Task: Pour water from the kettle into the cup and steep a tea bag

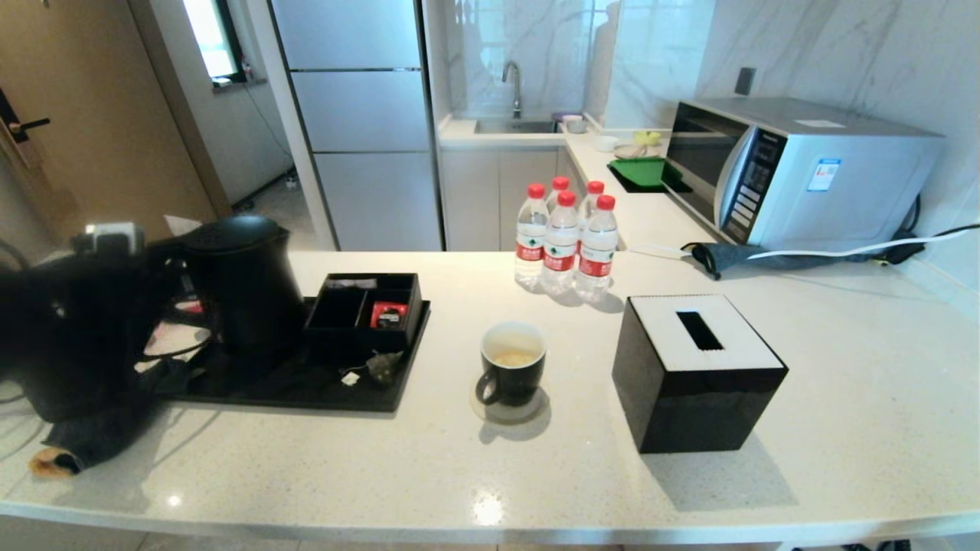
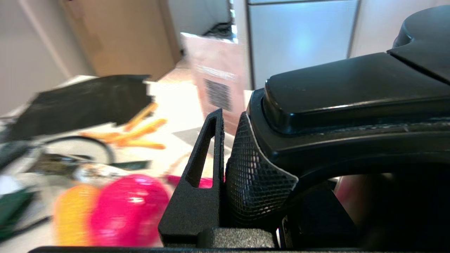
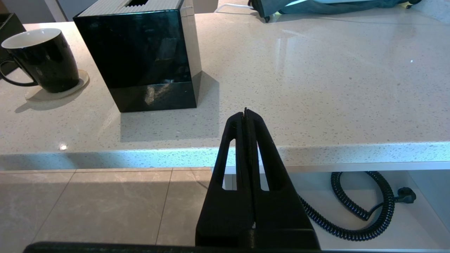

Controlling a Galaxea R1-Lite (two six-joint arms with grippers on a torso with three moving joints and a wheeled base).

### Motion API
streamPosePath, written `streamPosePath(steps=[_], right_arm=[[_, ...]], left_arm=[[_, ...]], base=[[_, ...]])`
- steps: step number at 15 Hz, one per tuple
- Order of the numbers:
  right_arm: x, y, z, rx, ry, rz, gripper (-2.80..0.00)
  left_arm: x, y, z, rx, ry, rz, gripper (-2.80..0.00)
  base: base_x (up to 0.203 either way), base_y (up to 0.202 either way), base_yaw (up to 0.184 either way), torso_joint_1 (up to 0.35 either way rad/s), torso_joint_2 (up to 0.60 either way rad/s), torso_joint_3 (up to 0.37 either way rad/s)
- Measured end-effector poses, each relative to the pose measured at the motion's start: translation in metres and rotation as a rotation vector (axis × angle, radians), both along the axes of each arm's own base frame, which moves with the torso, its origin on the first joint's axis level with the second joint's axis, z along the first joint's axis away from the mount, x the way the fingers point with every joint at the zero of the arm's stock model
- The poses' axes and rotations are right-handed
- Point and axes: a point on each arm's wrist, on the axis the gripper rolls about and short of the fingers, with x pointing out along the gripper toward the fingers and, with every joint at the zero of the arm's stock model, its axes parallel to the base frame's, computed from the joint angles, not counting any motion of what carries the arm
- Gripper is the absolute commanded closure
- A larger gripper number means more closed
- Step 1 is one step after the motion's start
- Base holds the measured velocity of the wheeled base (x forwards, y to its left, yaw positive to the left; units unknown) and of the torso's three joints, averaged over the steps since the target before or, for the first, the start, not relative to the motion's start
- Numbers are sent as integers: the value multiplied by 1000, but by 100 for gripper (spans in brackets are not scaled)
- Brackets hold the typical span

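The tall black kettle [image 1: 243, 287] is held upright just above the black tray [image 1: 306, 394] at the left. My left gripper [image 1: 170, 268] is at its loop handle [image 2: 351, 102]. One finger [image 2: 204, 196] presses a mesh patch on the handle, and the other finger is hidden behind it. The black mug [image 1: 512, 367] sits on a round coaster mid-counter and holds pale yellowish water [image 1: 514, 357]. The grey-green tea bag [image 1: 383, 366] lies on the tray's right end with its white tag [image 1: 350, 378] beside it. My right gripper [image 3: 245, 114] hangs shut and empty just beyond the counter's front edge, out of the head view.
A black tissue box [image 1: 697, 375] stands just right of the mug [image 3: 40, 59]. Several red-capped bottles [image 1: 563, 241] stand behind it. A black compartment box [image 1: 366, 310] with a red packet [image 1: 389, 314] sits on the tray. A microwave [image 1: 796, 172] is at the back right.
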Motion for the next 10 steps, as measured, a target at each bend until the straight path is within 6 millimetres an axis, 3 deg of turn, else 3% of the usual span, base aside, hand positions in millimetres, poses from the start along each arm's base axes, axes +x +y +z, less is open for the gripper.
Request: streamPosePath(steps=[10], right_arm=[[0, 0, 0, 1, 0, 0, 0]], left_arm=[[8, -5, -23, -18, 0, -13, 0]], base=[[0, 0, 0, 0, 0, 0]])
